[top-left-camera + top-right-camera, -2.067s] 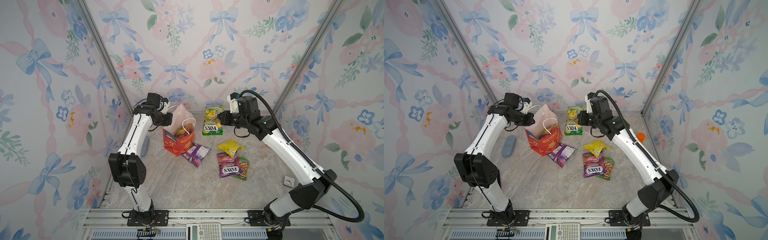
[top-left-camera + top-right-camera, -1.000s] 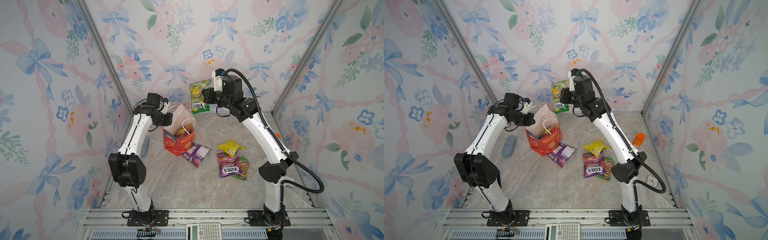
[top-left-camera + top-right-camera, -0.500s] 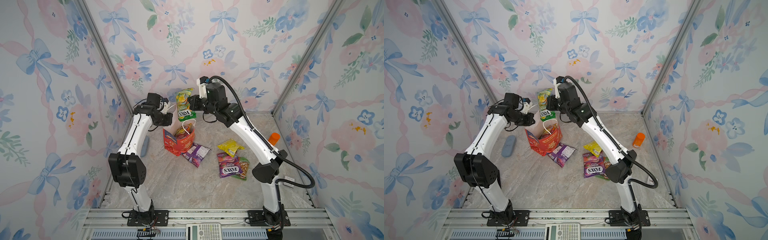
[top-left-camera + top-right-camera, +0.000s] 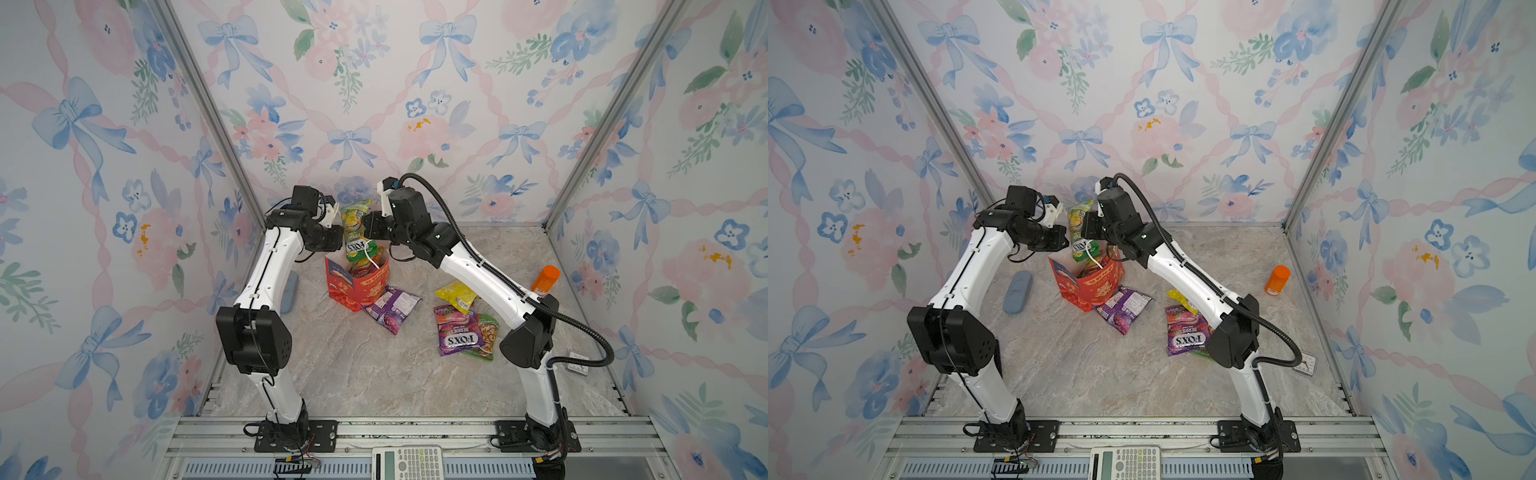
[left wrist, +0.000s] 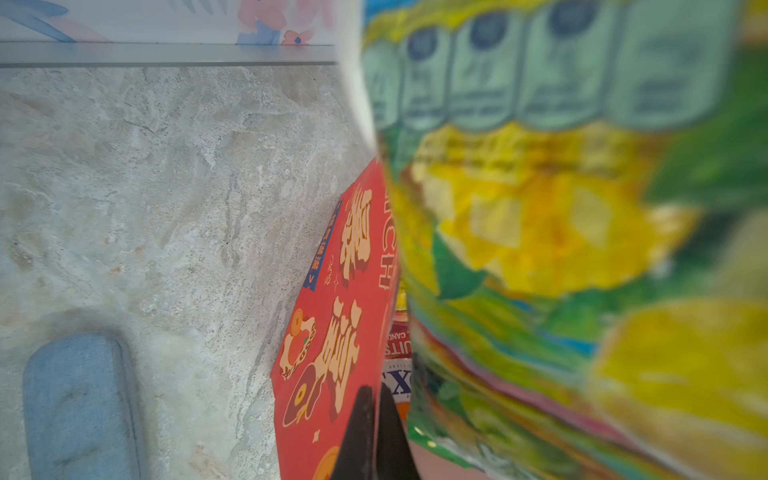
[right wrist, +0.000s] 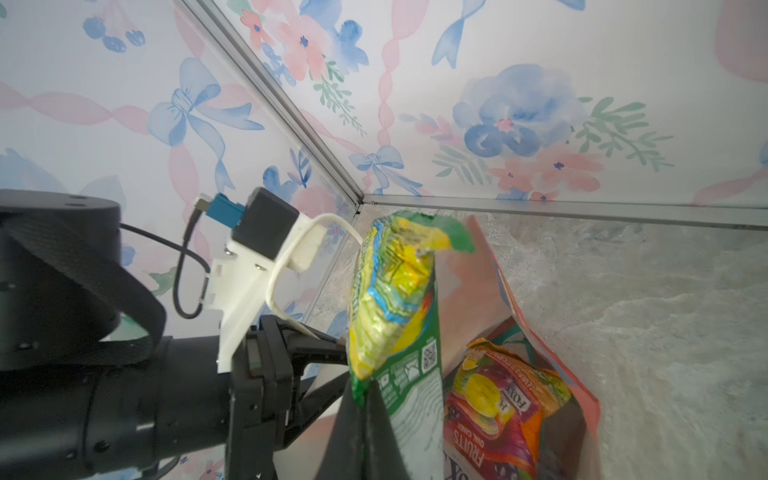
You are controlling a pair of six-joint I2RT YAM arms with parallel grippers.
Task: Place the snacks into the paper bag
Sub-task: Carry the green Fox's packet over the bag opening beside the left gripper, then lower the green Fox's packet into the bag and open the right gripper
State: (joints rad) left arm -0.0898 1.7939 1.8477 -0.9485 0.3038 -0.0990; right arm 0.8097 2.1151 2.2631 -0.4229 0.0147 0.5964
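The red paper bag (image 4: 357, 289) (image 4: 1092, 286) stands open at the back of the table. My left gripper (image 4: 338, 240) (image 5: 372, 390) is shut on its rim, one finger outside the red wall (image 5: 340, 291) and one inside. The right gripper (image 4: 368, 230) (image 6: 365, 386) is shut on the edge of a green and yellow FOX'S packet (image 4: 355, 232) (image 6: 395, 299), which hangs upright with its lower end at the bag's mouth. A red fruit packet (image 6: 498, 399) lies inside the bag. A purple packet (image 4: 390, 305), a yellow one (image 4: 457, 295), a purple FOX'S one (image 4: 455, 332) and a green one (image 4: 487, 336) lie on the table.
An orange bottle (image 4: 546, 280) stands by the right wall. A blue-grey oblong pad (image 4: 1017, 293) (image 5: 79, 407) lies left of the bag. A small white device (image 4: 575, 363) sits at the right, and a calculator (image 4: 407, 461) rests on the front rail.
My right arm has swung left, carrying the green packet from near the back wall to the bag's mouth. The left arm has stayed on the bag's rim.
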